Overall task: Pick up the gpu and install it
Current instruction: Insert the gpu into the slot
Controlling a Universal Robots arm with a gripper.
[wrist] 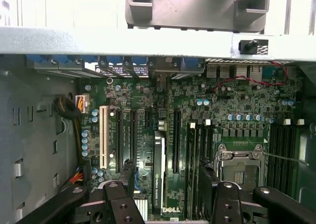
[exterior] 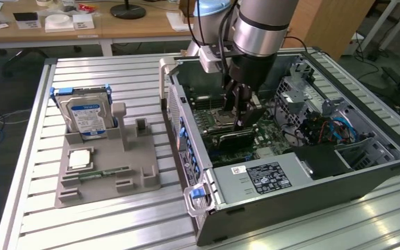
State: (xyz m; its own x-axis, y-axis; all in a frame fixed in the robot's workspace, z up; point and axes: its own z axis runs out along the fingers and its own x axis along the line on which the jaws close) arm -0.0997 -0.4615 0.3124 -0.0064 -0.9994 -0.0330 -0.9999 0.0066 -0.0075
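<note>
Upright on the motherboard, the gpu shows a thin black edge.

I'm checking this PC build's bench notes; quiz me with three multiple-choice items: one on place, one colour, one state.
1. Where is the hard drive? A. upright in the gray holder beside the computer case; B. inside the case; C. flat on the table.
2. Its label's colour? A. red; B. blue; C. green.
3. The tool is? A. shut, empty; B. open, astride the upright gpu; C. shut on the drive.
Key: 1A, it stands in the holder; 2B, the label shows blue; 3B, gaps show either side of the card.
</note>
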